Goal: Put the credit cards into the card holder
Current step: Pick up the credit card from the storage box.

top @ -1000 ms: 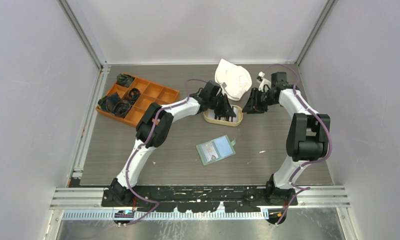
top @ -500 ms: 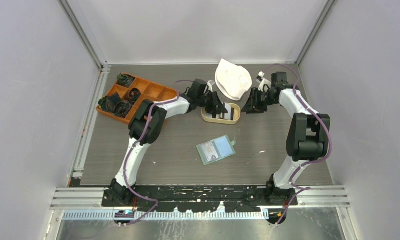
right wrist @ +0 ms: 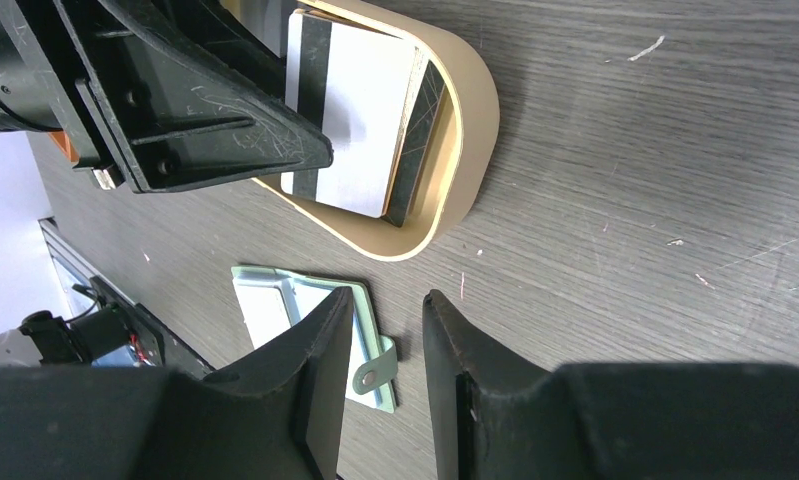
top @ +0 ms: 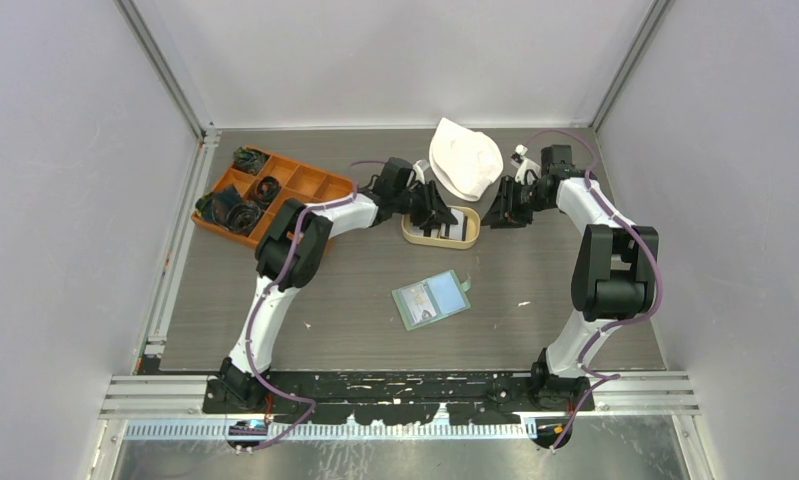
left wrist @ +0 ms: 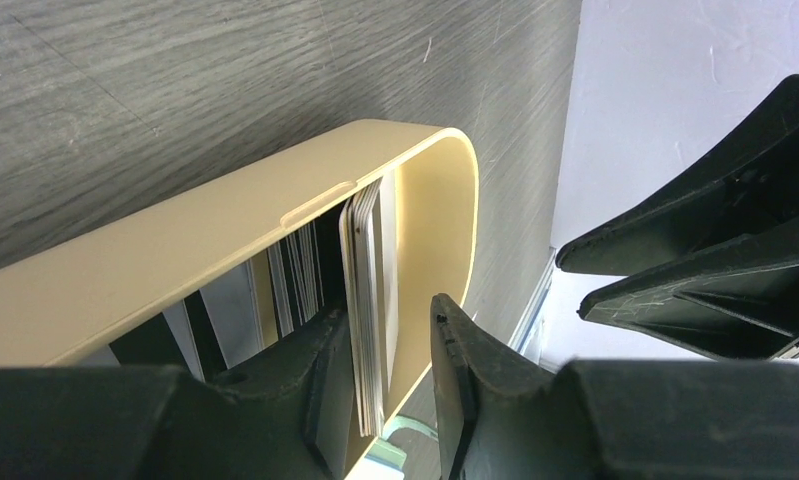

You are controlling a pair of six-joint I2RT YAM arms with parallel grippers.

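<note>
Two grippers meet at the tan oval tray [top: 411,232], which sits toward the far edge of the table [top: 535,330], about midway between its left and right edges. The left gripper [left wrist: 387,312] reaches into the tray with its fingers apart. The edge of a stack of credit cards [left wrist: 367,290] lies between them, close against one finger with a clear gap before the other, so nothing is clamped. More cards, black, white and tan, fill the rest of the tray, and the top one is white with a dark stripe. The right gripper [right wrist: 385,300] hangs over bare table just beside the tray's right end, its fingers parted and nothing between them. The card holder [top: 431,299] lies open near the middle of the table, closer to the near edge than the tray and well apart from both grippers, with pale blue-grey pockets facing up. An orange compartment box [top: 310,185] with dark cord bundles [top: 230,212] sits by the far left corner, and a white cap [top: 465,158] rests against the far edge, just behind the tray
</note>
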